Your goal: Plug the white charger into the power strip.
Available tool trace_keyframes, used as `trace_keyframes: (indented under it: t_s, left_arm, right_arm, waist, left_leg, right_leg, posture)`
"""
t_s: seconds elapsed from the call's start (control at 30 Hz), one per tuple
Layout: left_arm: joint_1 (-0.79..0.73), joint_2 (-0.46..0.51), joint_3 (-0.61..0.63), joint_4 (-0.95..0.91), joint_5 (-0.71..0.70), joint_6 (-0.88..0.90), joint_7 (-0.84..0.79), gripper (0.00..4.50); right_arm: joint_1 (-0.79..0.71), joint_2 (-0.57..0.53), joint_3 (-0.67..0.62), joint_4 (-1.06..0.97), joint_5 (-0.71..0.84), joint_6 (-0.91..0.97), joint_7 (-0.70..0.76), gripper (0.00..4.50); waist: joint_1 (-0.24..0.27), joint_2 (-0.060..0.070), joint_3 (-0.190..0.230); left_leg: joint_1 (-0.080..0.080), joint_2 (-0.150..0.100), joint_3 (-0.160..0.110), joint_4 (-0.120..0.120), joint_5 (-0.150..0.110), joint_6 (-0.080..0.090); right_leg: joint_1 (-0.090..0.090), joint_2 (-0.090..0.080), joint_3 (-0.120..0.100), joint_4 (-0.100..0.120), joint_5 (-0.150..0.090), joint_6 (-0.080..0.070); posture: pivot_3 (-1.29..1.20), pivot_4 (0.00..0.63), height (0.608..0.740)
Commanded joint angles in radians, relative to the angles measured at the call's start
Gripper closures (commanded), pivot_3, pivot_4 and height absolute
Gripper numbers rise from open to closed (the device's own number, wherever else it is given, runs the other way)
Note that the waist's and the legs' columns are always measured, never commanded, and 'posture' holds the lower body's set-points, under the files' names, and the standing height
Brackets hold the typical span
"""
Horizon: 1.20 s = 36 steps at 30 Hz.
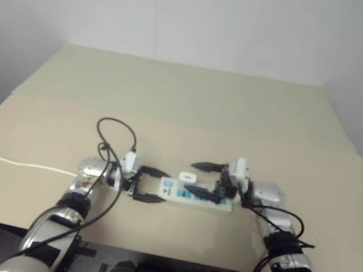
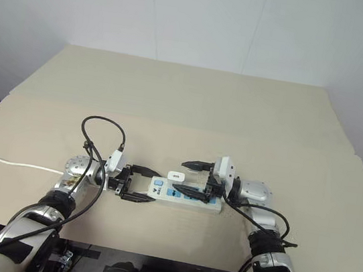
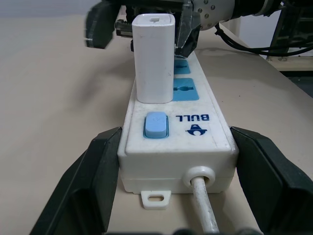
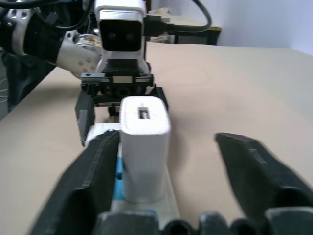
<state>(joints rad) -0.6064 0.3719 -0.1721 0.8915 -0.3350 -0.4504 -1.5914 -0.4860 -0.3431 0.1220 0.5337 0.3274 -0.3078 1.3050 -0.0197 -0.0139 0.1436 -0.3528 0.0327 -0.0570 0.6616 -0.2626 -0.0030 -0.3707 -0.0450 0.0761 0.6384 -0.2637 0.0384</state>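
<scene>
Both claws sit at the bottom middle of the head picture, facing each other along the power strip (image 1: 196, 197) on the tan table (image 1: 185, 109). At lower left, the left claw (image 1: 149, 186) is clamped on the strip's switch end, one black finger (image 3: 93, 171) pressed to each long side, apparently to stop the bar sliding. Just right of it, the right claw (image 1: 204, 178) stands spread wide and holds nothing, its fingers either side of the white charger (image 1: 186, 176) without touching it. That charger stands upright in the socket next to the blue switch (image 3: 156, 124), its base flush on the blue face, so I judge it plugged in and let go. A thin white cord (image 1: 15, 162) trails off toward the left edge.
</scene>
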Motion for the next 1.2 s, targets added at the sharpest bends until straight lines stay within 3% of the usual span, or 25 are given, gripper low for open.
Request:
trace_keyframes:
  t_s: [0.03, 0.3, 0.33, 0.4, 0.6, 0.73, 0.83, 1.0, 1.2]
  left_arm:
    - [0.016, -0.004, -0.015, -0.005, 0.014, 0.006, -0.023, 1.3]
    - [0.006, -0.016, 0.02, -0.004, 0.025, 0.055, -0.02, 1.3]
    - [0.005, -0.016, 0.022, -0.006, 0.028, 0.052, -0.022, 0.59]
    - [0.004, -0.021, 0.036, -0.009, 0.028, 0.044, -0.022, 0.04]
    - [0.022, -0.019, 0.063, -0.083, -0.034, 0.051, -0.023, 0.01]
    - [0.096, 0.093, 0.059, -0.334, -0.163, 0.209, -0.023, 0.01]
    - [0.151, 0.213, 0.123, -0.455, -0.184, 0.264, -0.022, 0.01]
    - [0.176, 0.391, 0.225, -0.377, -0.135, 0.246, -0.018, 0.01]
    - [0.222, 0.476, 0.299, -0.407, -0.168, 0.306, -0.018, 0.01]
  right_arm:
    - [0.029, -0.027, 0.002, 0.034, -0.024, -0.029, 0.043, 0.02]
    - [0.01, -0.027, -0.048, 0.042, 0.009, -0.11, 0.064, 0.02]
    - [0.003, -0.03, -0.056, 0.044, 0.016, -0.105, 0.064, 0.0]
    - [-0.009, -0.043, -0.068, 0.041, 0.03, -0.085, 0.072, 0.0]
    - [-0.016, -0.09, -0.124, -0.018, 0.068, -0.068, 0.086, 0.0]
    - [0.018, -0.176, -0.17, -0.123, 0.113, 0.004, 0.093, 0.0]
    - [0.072, -0.316, -0.214, -0.2, 0.14, 0.115, 0.127, 0.0]
    - [0.189, -0.54, -0.297, -0.228, 0.147, 0.206, 0.188, 0.0]
    - [0.287, -0.678, -0.371, -0.256, 0.137, 0.201, 0.22, 0.0]
  waist:
    - [0.0, 0.0, 0.0]
    - [-0.001, 0.0, 0.0]
    - [-0.001, 0.0, 0.0]
    - [-0.002, 0.0, 0.001]
    - [-0.003, 0.002, 0.006]
    - [-0.009, 0.003, 0.011]
    - [-0.01, 0.004, 0.012]
    - [-0.004, 0.005, 0.013]
    - [-0.002, 0.005, 0.014]
  left_leg:
    - [0.0, 0.0, 0.0, 0.0, 0.0, 0.0]
    - [0.0, 0.0, 0.0, -0.001, 0.0, 0.0]
    - [0.0, 0.0, 0.0, -0.001, 0.0, 0.0]
    - [-0.001, 0.0, 0.0, -0.001, 0.0, 0.0]
    - [-0.002, 0.0, 0.0, -0.002, 0.0, 0.0]
    - [-0.011, 0.001, 0.0, -0.003, 0.0, 0.0]
    - [-0.019, 0.001, -0.001, -0.003, 0.0, 0.0]
    - [-0.019, 0.001, 0.0, -0.005, 0.0, 0.001]
    - [-0.017, 0.002, 0.002, -0.005, 0.0, 0.0]
  right_leg:
    - [0.0, 0.0, 0.0, 0.0, 0.0, 0.0]
    - [0.0, 0.0, 0.0, -0.001, 0.0, 0.0]
    - [0.0, 0.0, 0.0, -0.001, 0.0, 0.0]
    - [0.0, 0.0, 0.0, -0.002, 0.0, 0.0]
    - [-0.001, 0.0, 0.0, -0.004, 0.001, -0.002]
    - [-0.009, 0.0, 0.0, -0.006, 0.002, -0.002]
    - [-0.019, 0.0, -0.001, -0.003, 0.002, -0.003]
    - [-0.018, -0.001, -0.001, -0.009, 0.002, -0.003]
    - [-0.017, 0.0, 0.0, -0.008, 0.001, -0.002]
  posture:
    - [0.0, 0.15, 0.74]
    - [0.0, 0.15, 0.74]
    - [0.0, 0.15, 0.74]
    - [0.0, 0.15, 0.74]
    - [0.0, 0.15, 0.74]
    - [0.0, 0.15, 0.74]
    - [0.0, 0.15, 0.74]
    - [0.0, 0.15, 0.74]
    - [0.0, 0.15, 0.74]
